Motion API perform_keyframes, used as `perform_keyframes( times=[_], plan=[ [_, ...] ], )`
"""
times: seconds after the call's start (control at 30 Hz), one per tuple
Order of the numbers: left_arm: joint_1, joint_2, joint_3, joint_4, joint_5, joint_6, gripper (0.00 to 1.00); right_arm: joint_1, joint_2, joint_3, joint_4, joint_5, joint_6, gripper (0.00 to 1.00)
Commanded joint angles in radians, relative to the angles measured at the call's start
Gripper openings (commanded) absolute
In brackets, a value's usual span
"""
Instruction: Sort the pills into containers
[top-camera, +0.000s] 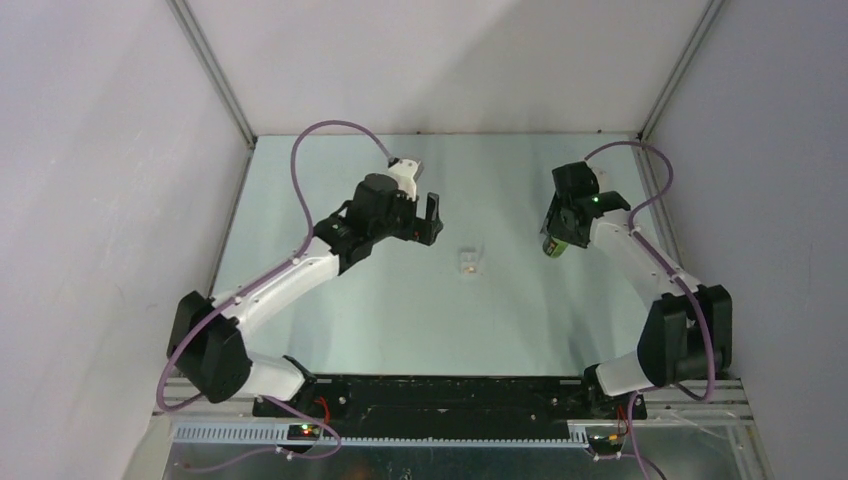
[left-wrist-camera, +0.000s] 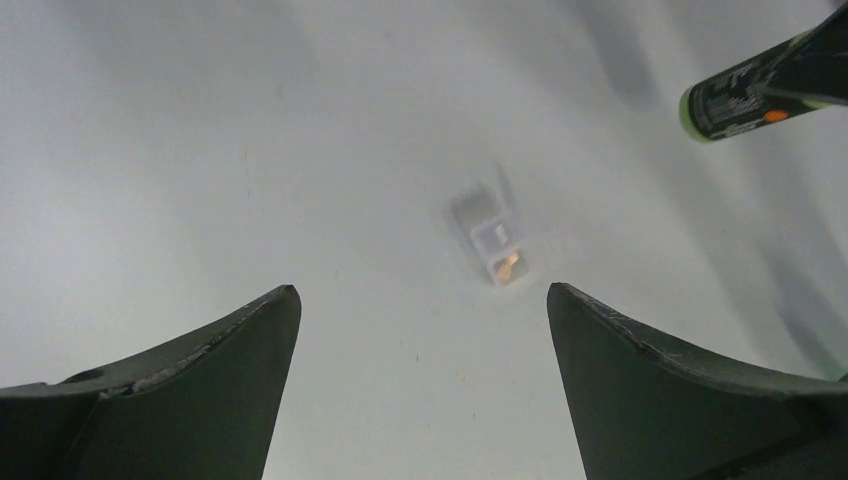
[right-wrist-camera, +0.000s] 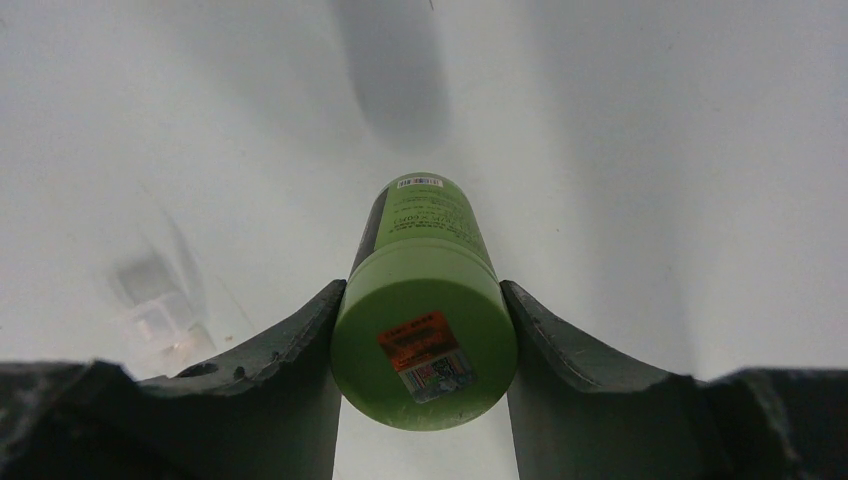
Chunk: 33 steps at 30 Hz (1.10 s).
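My right hand (right-wrist-camera: 422, 292) pinches the green bottle (right-wrist-camera: 424, 350) across its body, stickered end toward the wrist, far end tipped down. I judge it is held that way for pouring. My left hand (left-wrist-camera: 422, 300) is spread wide around nothing. The containers (left-wrist-camera: 493, 238) sit on the surface (left-wrist-camera: 200, 150) just ahead of it, an orange pill (left-wrist-camera: 508, 266) in the compartment nearer that hand, and the bottle hangs well off to the side.
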Motion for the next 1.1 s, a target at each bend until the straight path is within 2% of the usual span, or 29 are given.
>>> perform_keyframes(
  times=[0.0,0.07,0.2,0.27,0.3,0.37,0.57,0.7,1.03,1.07],
  plan=[
    [0.033,0.025,-0.013,-0.087,-0.048,-0.191,0.99,-0.006,0.045,-0.043,0.181,0.007,-0.026,0.27],
    [0.053,0.036,-0.019,-0.097,-0.057,-0.244,0.99,-0.008,0.075,-0.059,0.209,0.015,-0.028,0.28],
    [0.084,0.039,-0.023,-0.122,-0.107,-0.25,0.99,-0.008,0.119,-0.065,0.233,0.021,-0.036,0.32],
    [0.089,0.038,-0.018,-0.123,-0.102,-0.235,0.99,-0.009,0.131,-0.067,0.234,0.022,-0.038,0.41],
    [0.09,0.042,-0.011,-0.127,-0.098,-0.234,0.98,-0.01,0.132,-0.066,0.232,0.024,-0.039,0.52],
    [0.094,0.053,-0.001,-0.128,-0.079,-0.227,0.95,-0.017,0.128,-0.066,0.229,0.013,-0.048,0.64],
    [0.093,0.088,-0.008,-0.07,0.023,-0.294,0.85,-0.091,0.092,-0.048,0.198,-0.092,-0.086,0.8],
    [0.091,0.127,-0.02,-0.012,0.114,-0.362,0.83,-0.101,0.057,-0.006,0.155,-0.127,-0.083,0.82],
    [0.091,0.272,-0.043,0.178,0.335,-0.53,0.62,-0.086,-0.093,0.038,0.123,-0.279,-0.106,0.76],
    [0.089,0.295,-0.043,0.184,0.344,-0.544,0.59,-0.083,-0.101,0.037,0.125,-0.31,-0.104,0.73]
  ],
)
